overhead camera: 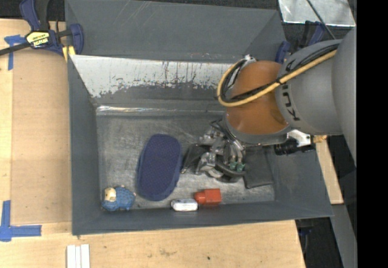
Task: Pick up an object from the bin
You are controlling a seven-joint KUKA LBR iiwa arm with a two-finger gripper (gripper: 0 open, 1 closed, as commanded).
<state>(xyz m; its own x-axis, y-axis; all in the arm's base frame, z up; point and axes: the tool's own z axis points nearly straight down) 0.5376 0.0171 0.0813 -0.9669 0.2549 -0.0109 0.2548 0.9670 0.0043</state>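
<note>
My gripper [222,156] hangs low over the middle right of the bin floor, under the orange wrist cover. A small black thing [191,158] lies right against its left side, and whether it is gripped is hidden. A dark flat rectangular piece [260,174] lies on the floor just right of the gripper. A small red block [210,196] sits a little in front of it, with a short white piece [183,205] at its left.
A large dark blue oval pad [159,167] lies left of centre. A blue and cream lump [117,199] rests in the front left corner. The arm and its cable reach in over the bin's right wall.
</note>
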